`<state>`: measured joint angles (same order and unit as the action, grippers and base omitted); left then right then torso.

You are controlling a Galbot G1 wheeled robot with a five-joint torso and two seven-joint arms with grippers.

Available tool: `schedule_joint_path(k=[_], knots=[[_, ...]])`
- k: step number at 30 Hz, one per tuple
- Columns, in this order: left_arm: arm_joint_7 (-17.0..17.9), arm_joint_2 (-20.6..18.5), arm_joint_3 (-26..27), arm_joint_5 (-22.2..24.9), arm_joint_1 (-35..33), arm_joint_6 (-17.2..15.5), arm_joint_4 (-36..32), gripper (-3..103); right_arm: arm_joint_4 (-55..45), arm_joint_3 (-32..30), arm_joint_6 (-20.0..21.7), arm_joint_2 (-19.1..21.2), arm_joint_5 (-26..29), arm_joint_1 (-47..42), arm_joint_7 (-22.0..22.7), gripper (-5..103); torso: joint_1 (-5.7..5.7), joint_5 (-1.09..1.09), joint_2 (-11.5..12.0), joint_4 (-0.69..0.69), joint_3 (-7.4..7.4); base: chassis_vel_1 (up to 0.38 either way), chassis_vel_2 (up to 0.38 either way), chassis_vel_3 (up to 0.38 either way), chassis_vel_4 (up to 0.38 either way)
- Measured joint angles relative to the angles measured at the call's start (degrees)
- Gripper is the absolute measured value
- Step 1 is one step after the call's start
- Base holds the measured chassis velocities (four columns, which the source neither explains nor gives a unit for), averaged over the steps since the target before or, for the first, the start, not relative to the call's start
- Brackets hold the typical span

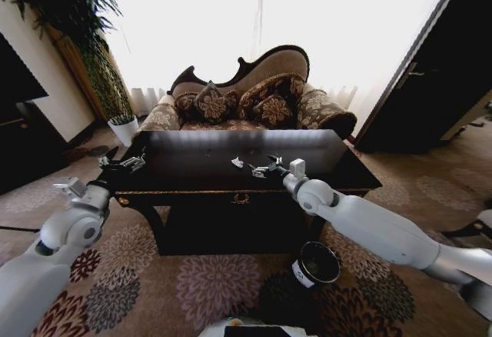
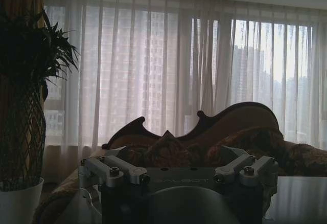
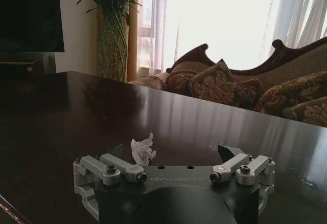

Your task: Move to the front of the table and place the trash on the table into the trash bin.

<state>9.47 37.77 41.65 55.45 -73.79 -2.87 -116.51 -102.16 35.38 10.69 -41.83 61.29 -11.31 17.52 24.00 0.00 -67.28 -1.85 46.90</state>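
Observation:
The dark glossy table (image 1: 192, 179) stands right in front of me. A crumpled white paper wad of trash (image 1: 237, 162) lies near the middle of the table top. My right gripper (image 1: 267, 168) hovers low over the top beside it, open. In the right wrist view the paper wad (image 3: 142, 150) sits just ahead of the right gripper (image 3: 173, 151), close to one finger, untouched. My left gripper (image 1: 124, 163) is held open over the table's left front corner with nothing in it. The black trash bin (image 1: 316, 263) with a white label stands on the carpet under my right arm.
A patterned sofa (image 1: 246, 95) with cushions sits behind the table, before bright curtains. A tall plant in a white pot (image 1: 123, 129) stands at the far left, next to dark furniture (image 1: 19, 114). A dark door (image 1: 438, 75) is at the right. Flowered carpet (image 1: 192, 287) surrounds the table.

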Motion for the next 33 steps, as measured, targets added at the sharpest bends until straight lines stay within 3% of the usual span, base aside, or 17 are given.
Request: schedule_joint_path(k=[12,27,33], knots=[[0.0,0.0,0.0,0.0,0.0,0.0,0.0,100,6.9,5.1,0.0,-5.9,0.1,4.1,-0.1,100,-0.01,0.00,0.0,-0.01,0.00,0.000,0.000,0.000,0.000],[0.0,0.0,0.0,0.0,0.0,0.0,0.0,100,11.9,4.9,-0.8,-8.2,-0.9,3.6,-1.9,103,-0.01,0.00,0.0,-0.01,-0.01,0.000,0.000,0.000,0.000],[0.0,0.0,0.0,0.0,0.0,0.0,0.0,100,12.4,5.3,-1.1,-8.4,-0.9,3.7,-2.6,85,-0.01,0.00,0.0,-0.01,-0.01,0.000,0.000,0.000,0.000]])
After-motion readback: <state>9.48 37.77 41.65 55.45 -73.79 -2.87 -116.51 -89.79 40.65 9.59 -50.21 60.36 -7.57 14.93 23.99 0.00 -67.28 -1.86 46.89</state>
